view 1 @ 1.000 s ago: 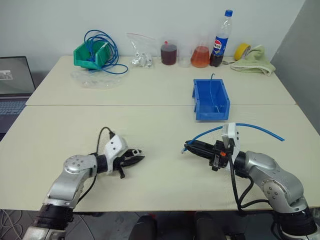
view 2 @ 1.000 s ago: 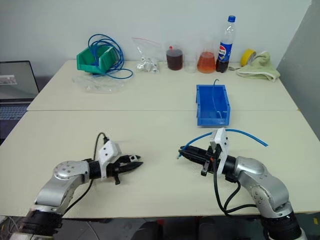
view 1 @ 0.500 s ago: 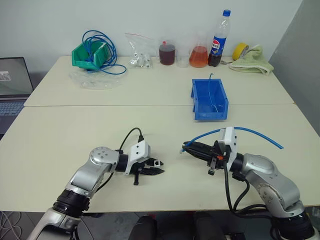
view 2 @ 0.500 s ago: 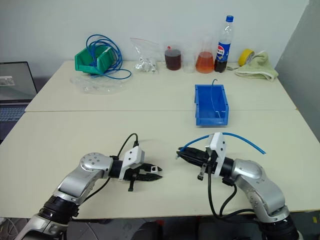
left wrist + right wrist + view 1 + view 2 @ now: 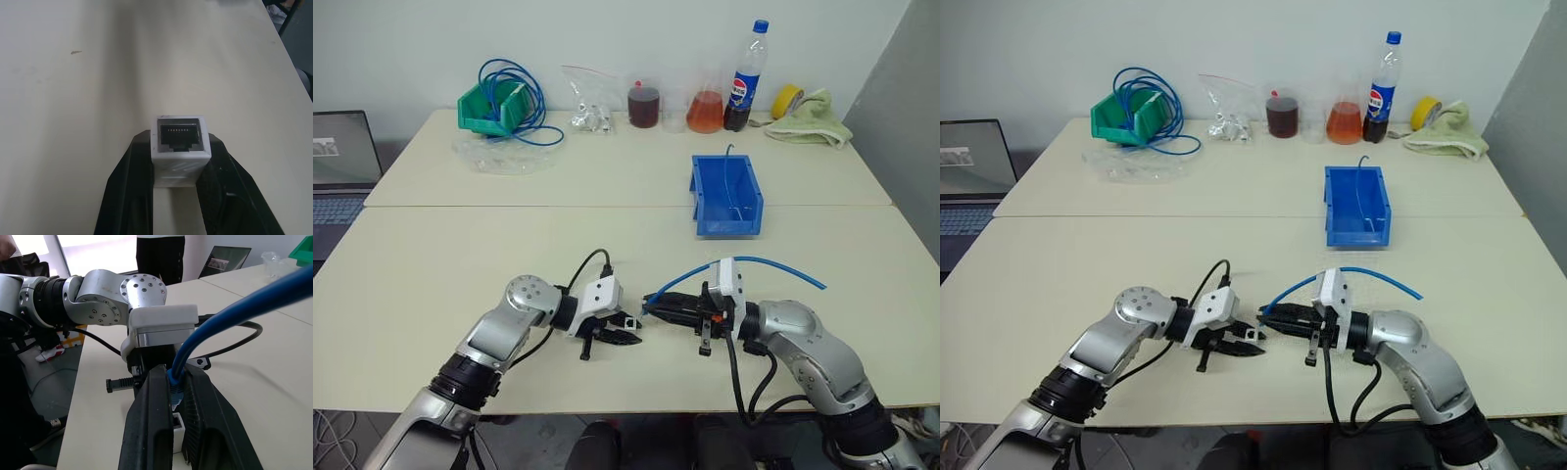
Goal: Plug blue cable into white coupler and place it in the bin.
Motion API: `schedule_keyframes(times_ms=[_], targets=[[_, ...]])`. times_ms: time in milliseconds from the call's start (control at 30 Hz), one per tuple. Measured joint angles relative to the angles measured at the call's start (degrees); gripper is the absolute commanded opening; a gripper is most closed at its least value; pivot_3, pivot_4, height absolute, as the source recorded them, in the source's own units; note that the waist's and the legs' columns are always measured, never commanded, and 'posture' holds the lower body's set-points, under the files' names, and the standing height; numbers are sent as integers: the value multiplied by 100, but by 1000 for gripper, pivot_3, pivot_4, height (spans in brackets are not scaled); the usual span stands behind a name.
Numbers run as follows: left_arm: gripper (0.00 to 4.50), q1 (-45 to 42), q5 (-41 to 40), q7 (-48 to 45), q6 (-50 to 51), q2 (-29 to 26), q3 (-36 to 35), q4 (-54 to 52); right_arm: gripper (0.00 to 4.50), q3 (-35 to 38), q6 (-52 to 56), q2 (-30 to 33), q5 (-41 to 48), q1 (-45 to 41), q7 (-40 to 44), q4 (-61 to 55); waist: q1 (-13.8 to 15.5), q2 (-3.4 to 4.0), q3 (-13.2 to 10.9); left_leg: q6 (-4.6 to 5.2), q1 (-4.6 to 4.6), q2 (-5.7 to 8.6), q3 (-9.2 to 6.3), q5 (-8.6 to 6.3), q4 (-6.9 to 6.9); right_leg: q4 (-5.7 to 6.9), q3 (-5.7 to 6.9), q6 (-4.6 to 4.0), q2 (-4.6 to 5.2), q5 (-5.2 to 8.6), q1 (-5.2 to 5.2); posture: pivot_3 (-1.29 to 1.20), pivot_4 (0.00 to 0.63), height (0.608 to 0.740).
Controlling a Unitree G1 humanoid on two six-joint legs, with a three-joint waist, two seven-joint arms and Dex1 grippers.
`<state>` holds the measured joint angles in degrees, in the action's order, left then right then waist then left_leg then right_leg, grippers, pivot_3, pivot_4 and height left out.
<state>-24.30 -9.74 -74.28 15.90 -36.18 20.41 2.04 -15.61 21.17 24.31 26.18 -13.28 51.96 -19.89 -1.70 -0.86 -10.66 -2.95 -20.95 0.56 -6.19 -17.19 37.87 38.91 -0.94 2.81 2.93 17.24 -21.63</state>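
Observation:
My left gripper (image 5: 626, 335) is shut on the white coupler (image 5: 180, 147), whose dark socket face looks up, low over the near table. The right gripper (image 5: 652, 305) is shut on the blue cable (image 5: 773, 262) close to its clear plug (image 5: 178, 423). From there the cable arcs up and back to the right. The two grippers' tips point at each other, a short gap apart, with the right one slightly higher. The blue bin (image 5: 701, 186) stands beyond them at mid-table with a thin cable inside it.
Along the far edge stand a green bin with a looped cable bundle (image 5: 494, 106), a clear bag of white pieces (image 5: 587, 113), flasks of liquid, a cola bottle (image 5: 744, 73) and a towel (image 5: 808, 122). A laptop (image 5: 337, 162) sits at the left. A person (image 5: 159, 254) stands to the left of the table.
My left gripper swung right with the coupler and turned toward the right one. The right gripper moved left with the cable. Their tips now nearly meet.

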Motion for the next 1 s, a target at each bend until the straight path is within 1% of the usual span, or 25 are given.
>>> schedule_keyframes(times_ms=[200,467,667,1000], targets=[[802,-73,136,128,19,121,44,-1,54,-158,-217,-97,-235,-180,127,269,1,0,0,0,3,1,-1,0,1,2,2,0,0,0,3,0,150,740],[802,-70,193,172,106,120,62,-98,54,-390,-413,-265,-525,-351,203,778,1,0,0,0,4,0,-3,0,2,3,0,0,0,0,2,0,150,740],[802,-53,218,183,118,110,61,-132,54,-402,-569,-314,-668,-352,215,1033,0,0,0,-1,4,0,-2,0,2,3,0,0,0,0,2,0,150,740],[802,-11,219,237,120,101,60,-180,54,-370,-729,-259,-721,-352,312,1137,-1,0,1,0,5,0,-3,0,2,3,0,0,0,0,3,0,150,740]])
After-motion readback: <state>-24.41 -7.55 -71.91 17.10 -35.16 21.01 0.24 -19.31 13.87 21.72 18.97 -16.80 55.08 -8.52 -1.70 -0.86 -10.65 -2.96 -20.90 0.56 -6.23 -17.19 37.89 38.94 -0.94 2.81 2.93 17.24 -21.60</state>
